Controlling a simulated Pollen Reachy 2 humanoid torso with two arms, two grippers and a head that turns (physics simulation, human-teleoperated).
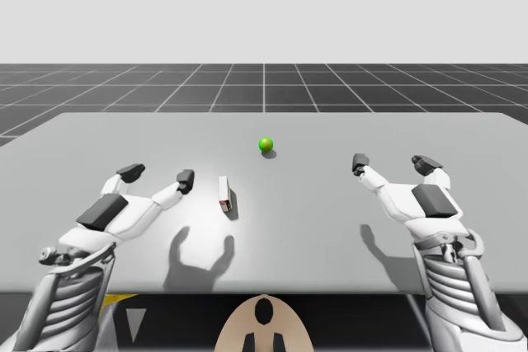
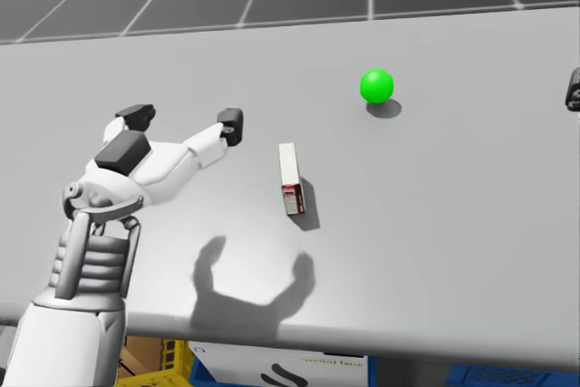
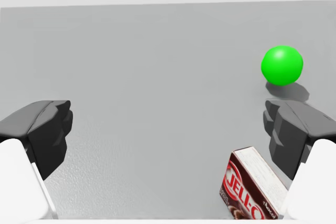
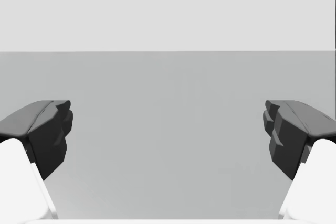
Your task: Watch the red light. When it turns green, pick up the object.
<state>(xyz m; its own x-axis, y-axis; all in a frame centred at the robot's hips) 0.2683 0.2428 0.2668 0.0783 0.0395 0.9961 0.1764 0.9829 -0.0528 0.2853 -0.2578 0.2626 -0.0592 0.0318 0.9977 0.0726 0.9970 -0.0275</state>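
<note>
The light is a green ball (image 1: 266, 144) (image 2: 376, 86) sitting on the grey table (image 1: 330, 228) past its middle. A small white box with a dark red end (image 1: 224, 193) (image 2: 290, 178) lies nearer to me, left of the ball. My left gripper (image 1: 158, 176) (image 2: 184, 120) hovers open just left of the box. In the left wrist view the box (image 3: 252, 187) lies by the inner finger of that gripper (image 3: 168, 129), with the ball (image 3: 282, 65) ahead. My right gripper (image 1: 393, 162) (image 4: 168, 129) is open over bare table at the right.
The table's front edge runs close to my torso. Blue crates (image 2: 507, 376) show below that edge. A dark fingertip (image 2: 574, 88) pokes in at the head view's right edge.
</note>
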